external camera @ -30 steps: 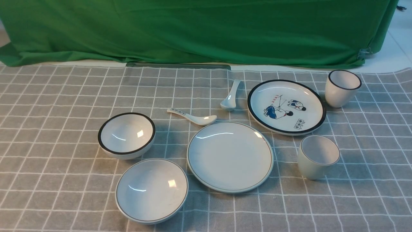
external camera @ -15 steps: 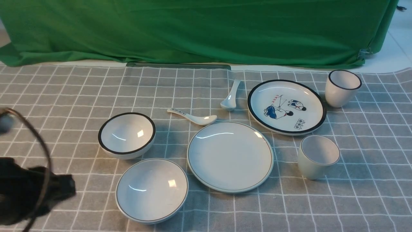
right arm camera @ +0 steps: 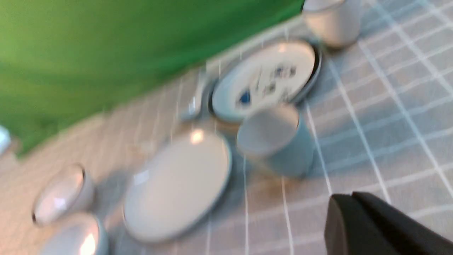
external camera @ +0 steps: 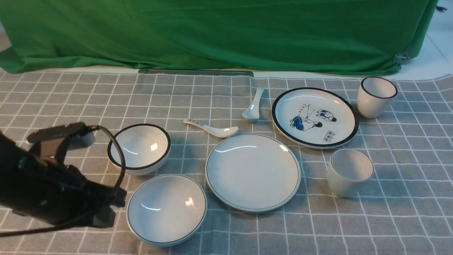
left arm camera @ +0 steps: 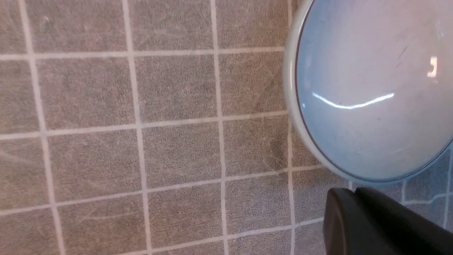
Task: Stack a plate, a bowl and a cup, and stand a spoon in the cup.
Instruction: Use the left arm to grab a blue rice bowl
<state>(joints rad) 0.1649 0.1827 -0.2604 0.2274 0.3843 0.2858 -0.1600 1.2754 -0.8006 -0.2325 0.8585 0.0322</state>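
The plate (external camera: 253, 172) lies in the middle of the checked cloth. Left of it, nearer the front, sits the wide shallow bowl (external camera: 167, 209); the cup (external camera: 349, 172) stands to the plate's right. Behind the plate lies the plain white spoon (external camera: 253, 105). My left gripper (external camera: 114, 206) hangs just left of the bowl's rim, apart from it and shut on nothing. In the left wrist view the shut gripper (left arm camera: 354, 193) sits beside the bowl (left arm camera: 368, 92). My right gripper (right arm camera: 352, 198) is shut and empty, off to one side of the cup (right arm camera: 274, 140) and plate (right arm camera: 177, 184); that view is blurred.
A black-rimmed bowl (external camera: 139, 148) stands just behind my left arm. A spoon with a printed handle (external camera: 211, 128) lies behind the plate. A cartoon plate (external camera: 315, 117) and a whiter cup (external camera: 376, 96) are at the back right. A green curtain (external camera: 219, 32) closes the far side.
My left arm has come into the front view from the left edge and moved right, up to the bowl's left side. None of the dishes has moved.
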